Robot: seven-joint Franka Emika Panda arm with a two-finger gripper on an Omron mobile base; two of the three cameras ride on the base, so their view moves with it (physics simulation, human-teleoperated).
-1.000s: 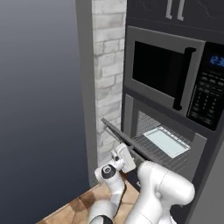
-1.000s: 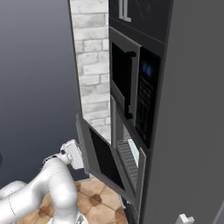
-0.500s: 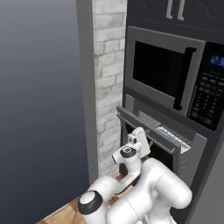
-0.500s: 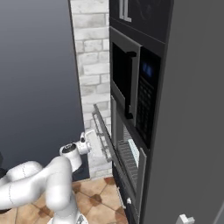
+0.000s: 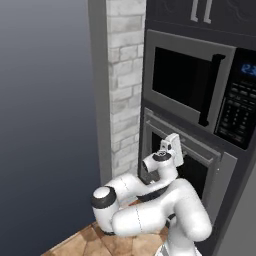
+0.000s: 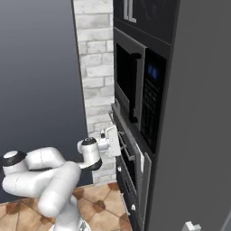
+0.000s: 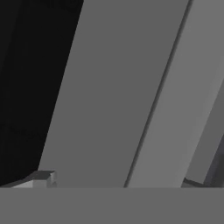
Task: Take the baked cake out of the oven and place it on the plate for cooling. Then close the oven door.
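Note:
The oven door [image 5: 200,172] stands upright against the oven [image 6: 131,167], shut or very nearly so, with its dark window facing out. My gripper [image 5: 176,150] presses against the door's upper part by the bar handle [image 6: 122,135]. From the right base view my gripper [image 6: 120,137] touches the door front. In the hand view the grey door panel [image 7: 109,96] is right in front, and my gripper [image 7: 117,183] is open, its tips far apart with nothing held. The cake and the plate are out of view.
The microwave [image 5: 192,85] with a black vertical handle and keypad sits directly above the oven. A white brick pillar [image 5: 125,90] rises just left of it. Brown tiled floor [image 5: 80,240] lies below, and a dark plain wall stretches to the left.
The oven door swung up from hanging open to upright. My arm rose with it, the hand staying against the door.

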